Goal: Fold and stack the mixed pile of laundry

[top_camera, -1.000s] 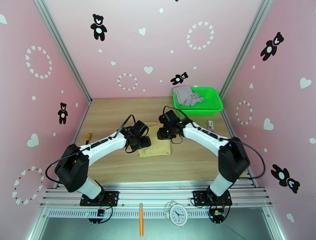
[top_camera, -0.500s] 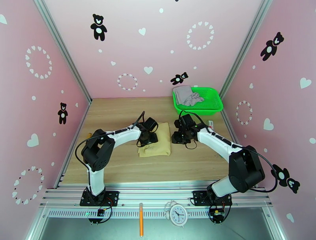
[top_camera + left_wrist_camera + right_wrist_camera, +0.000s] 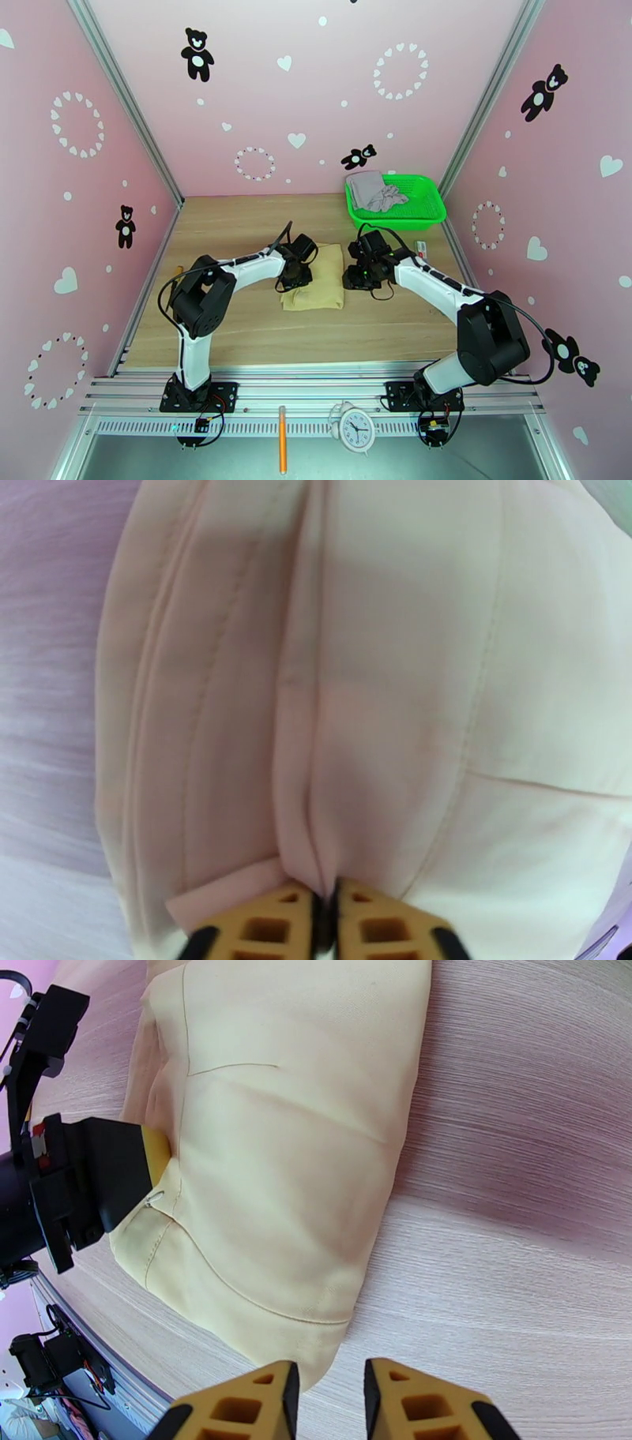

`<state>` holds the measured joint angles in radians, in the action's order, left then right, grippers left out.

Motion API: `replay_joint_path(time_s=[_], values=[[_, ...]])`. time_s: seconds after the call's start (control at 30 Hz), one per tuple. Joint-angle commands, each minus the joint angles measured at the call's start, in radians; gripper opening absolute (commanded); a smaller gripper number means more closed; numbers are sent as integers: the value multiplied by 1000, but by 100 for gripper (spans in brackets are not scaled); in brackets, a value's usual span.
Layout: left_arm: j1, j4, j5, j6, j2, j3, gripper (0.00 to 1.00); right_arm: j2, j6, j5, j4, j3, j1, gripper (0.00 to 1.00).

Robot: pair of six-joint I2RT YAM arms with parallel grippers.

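Note:
The tan-beige cloth (image 3: 324, 283) lies folded into a small rectangle in the middle of the table. My left gripper (image 3: 297, 276) sits at its left edge. In the left wrist view this gripper (image 3: 324, 910) is shut on a raised ridge of the cloth (image 3: 395, 677). My right gripper (image 3: 354, 278) rests just right of the cloth, open with nothing between its fingers. The right wrist view has it (image 3: 330, 1398) off the near corner of the cloth (image 3: 284, 1157). The pale grey-lilac garment (image 3: 373, 191) lies crumpled in the green basket (image 3: 423, 211).
The basket stands at the table's back right corner. A small white item (image 3: 421, 251) lies near the right wall and an orange-yellow marker (image 3: 177, 276) near the left wall. Bare wood (image 3: 261, 331) stretches in front of the cloth. A clock (image 3: 352, 427) and an orange pen (image 3: 282, 450) sit below the front rail.
My right gripper has pulled back to the right, off the cloth. My left arm has swung its elbow inward, and its gripper has shut on the cloth's left edge.

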<state>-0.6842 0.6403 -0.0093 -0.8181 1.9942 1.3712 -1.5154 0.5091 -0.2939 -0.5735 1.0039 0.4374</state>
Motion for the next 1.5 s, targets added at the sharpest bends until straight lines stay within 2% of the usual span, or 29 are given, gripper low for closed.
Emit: replay_joint_path(time_s=[0.0,0.27,0.5,0.6,0.73,0.9,1.27,1.47], values=[[1,46,-49,24,-4,38,1,42,-13,4,-22,-11,-1,29],[-10,143,-124,76,-128,108,0,40,-6,-1,-14,-12,-2,29],[-12,184,-176,78,-199,36,0,17,3,-39,17,-19,0,28],[-11,178,-191,76,-197,-8,0,-20,12,-92,52,-18,12,19],[-12,138,-166,65,-179,-51,0,-69,47,-166,129,-18,50,0],[-11,136,-181,60,-185,-67,0,-169,92,-276,237,-5,109,0],[-12,201,-238,44,-272,-116,0,-359,127,-277,299,13,122,0],[-11,226,-262,4,-294,-194,0,-373,134,-271,307,-3,129,0]])
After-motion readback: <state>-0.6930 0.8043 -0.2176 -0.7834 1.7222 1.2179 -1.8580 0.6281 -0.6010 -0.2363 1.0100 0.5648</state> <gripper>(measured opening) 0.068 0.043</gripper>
